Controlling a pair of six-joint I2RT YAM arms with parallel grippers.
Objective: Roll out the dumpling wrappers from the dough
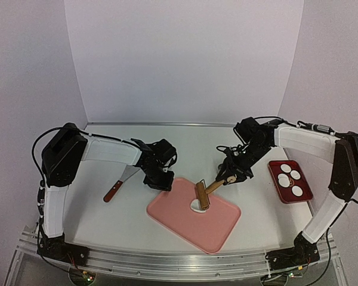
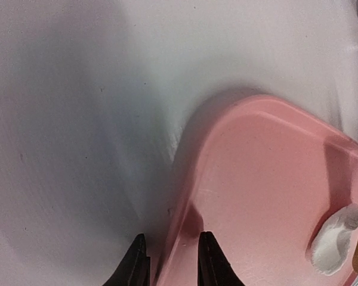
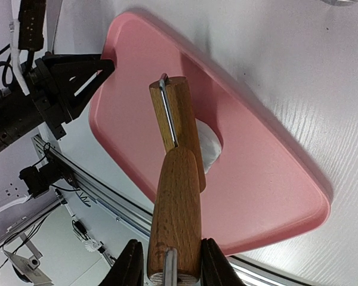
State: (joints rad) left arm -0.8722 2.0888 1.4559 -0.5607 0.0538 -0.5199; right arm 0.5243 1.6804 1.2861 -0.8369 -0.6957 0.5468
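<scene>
On pink board [image 1: 173,210]: dough [image 3: 210,149] under wooden roller [image 1: 201,195], handle clamped in right claw [image 3: 170,262]; left claw [image 2: 172,262] narrowly parted astride rim, apparently steadying, grip uncertain

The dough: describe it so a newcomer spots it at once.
Start at the pink tray mid-table. The dough is the soft white lump near its centre, under the wooden roller. Unlike the neat discs in the red tray, it is irregular.

from above the dough [image 1: 196,208] is mostly tucked under the roller [image 1: 201,195]; on the left wrist cam the table [image 2: 77,119] looks smeary and the left gripper [image 2: 173,236] is chopped off at the bottom edge; can't tell if it's pinching the pink board [image 2: 256,179]
</scene>
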